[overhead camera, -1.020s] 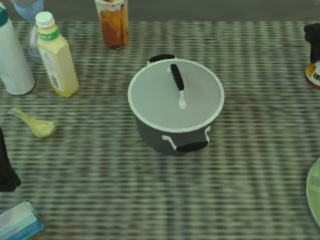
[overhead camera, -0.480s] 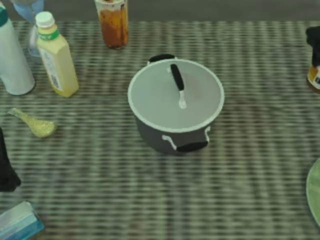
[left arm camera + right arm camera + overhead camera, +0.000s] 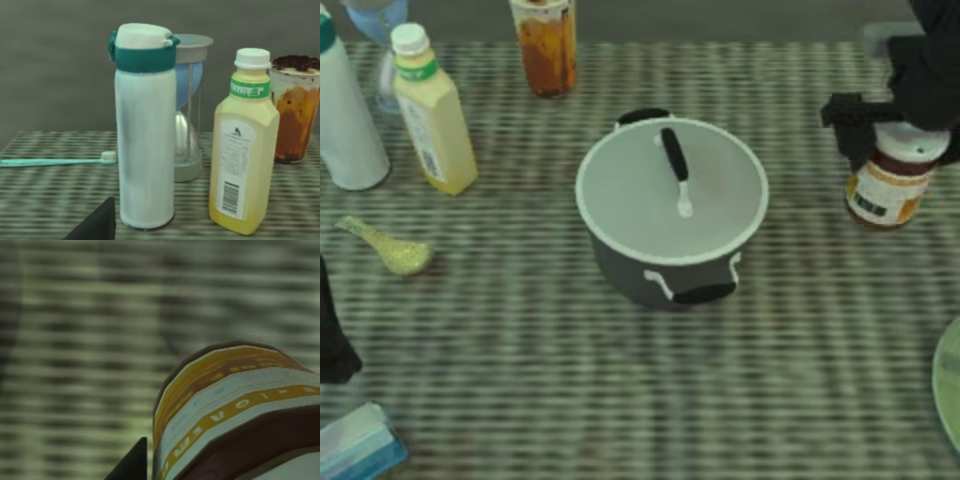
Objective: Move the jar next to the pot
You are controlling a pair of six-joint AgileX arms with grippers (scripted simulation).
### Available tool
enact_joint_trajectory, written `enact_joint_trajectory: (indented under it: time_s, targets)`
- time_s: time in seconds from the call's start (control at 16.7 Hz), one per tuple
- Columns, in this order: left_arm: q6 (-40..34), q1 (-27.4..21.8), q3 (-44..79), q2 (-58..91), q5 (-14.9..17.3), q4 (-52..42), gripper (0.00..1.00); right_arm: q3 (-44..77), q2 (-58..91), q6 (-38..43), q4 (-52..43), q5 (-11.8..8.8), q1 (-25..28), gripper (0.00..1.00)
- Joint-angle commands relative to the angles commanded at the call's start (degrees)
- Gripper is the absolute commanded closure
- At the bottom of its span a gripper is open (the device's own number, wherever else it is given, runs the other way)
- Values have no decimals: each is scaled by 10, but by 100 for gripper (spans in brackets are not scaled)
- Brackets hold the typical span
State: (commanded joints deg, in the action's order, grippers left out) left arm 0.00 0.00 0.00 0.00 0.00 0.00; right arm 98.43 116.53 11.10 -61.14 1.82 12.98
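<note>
The woven table mat (image 3: pixel 520 340) carries the dark grey pot (image 3: pixel 670 210) at its centre, its pale white-rimmed lid on and a black handle across the top. To the pot's right, well apart from it, the right gripper (image 3: pixel 895 115) holds the jar (image 3: pixel 892 178) with its jaws closed around the white lid. The jar is squat, with dark brown contents and a yellow-white label showing a barcode; the right wrist view shows its label (image 3: pixel 225 400) up close, banded yellow and white. At the left stand a white flask (image 3: pixel 345 110) with a teal collar and a yellow juice bottle (image 3: pixel 432 110). The left arm (image 3: pixel 332 330) is parked at the left edge; I cannot tell its jaws' state.
</note>
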Motion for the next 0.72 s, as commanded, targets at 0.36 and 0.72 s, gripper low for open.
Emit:
enact_joint_trajectory:
  time_s: [0.36, 0.72]
  targets:
    - [0, 0, 0, 0, 0, 0, 0, -37, -7, 65, 31, 15, 44, 100]
    - [0, 0, 0, 0, 0, 0, 0, -61, 7, 65, 69, 14, 41, 100]
